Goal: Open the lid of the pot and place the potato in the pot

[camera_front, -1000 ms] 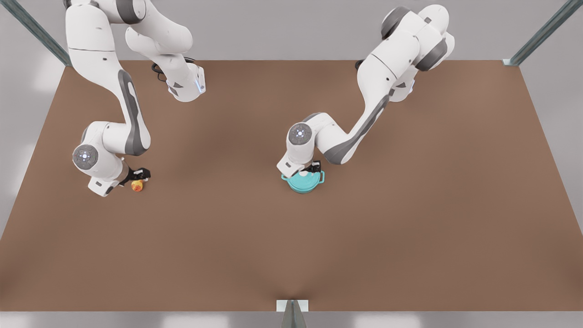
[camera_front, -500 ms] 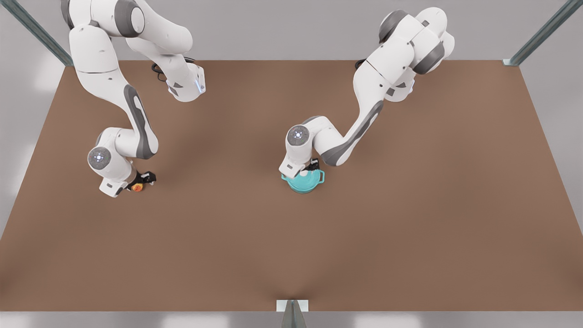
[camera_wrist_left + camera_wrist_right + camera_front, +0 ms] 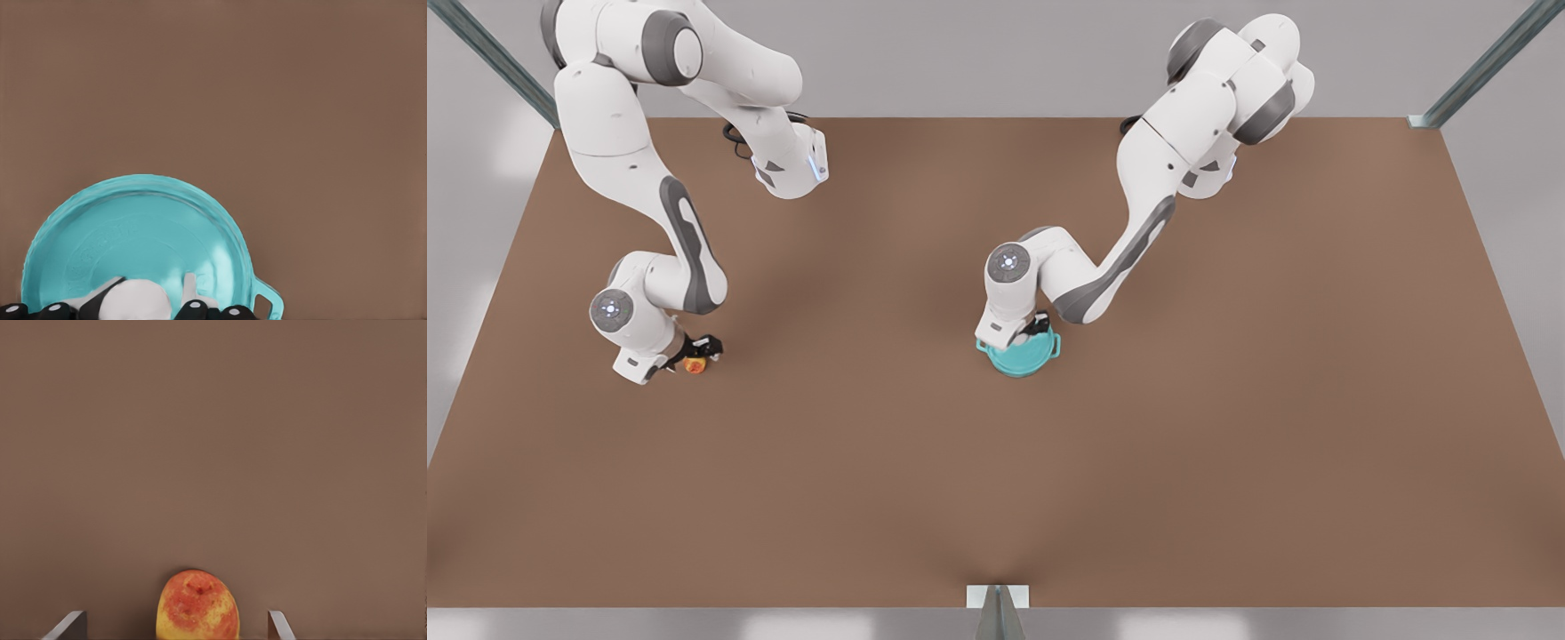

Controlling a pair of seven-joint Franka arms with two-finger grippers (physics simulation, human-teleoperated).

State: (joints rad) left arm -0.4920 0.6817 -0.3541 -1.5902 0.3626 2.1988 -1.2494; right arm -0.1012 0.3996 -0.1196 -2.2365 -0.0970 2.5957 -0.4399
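The left gripper is sitting low over the middle of the pot lid, its fingers standing close on either side of the white knob; whether they are already pinching it I cannot tell. It is going for the knob because that is the lid's one raised handhold. The lid is lying flat on the pot, so the pot is closed, standing near the middle of the worktop with one loop handle sticking out sideways.

The right gripper is reaching down at the potato, well apart from the pot toward the front view's left. Its fingers are spread wide, with clear gaps on both sides of the potato, so nothing is being held. The potato is resting on the worktop between them, lined up for a pinch across its width, likely so it can be carried once the lid is off.
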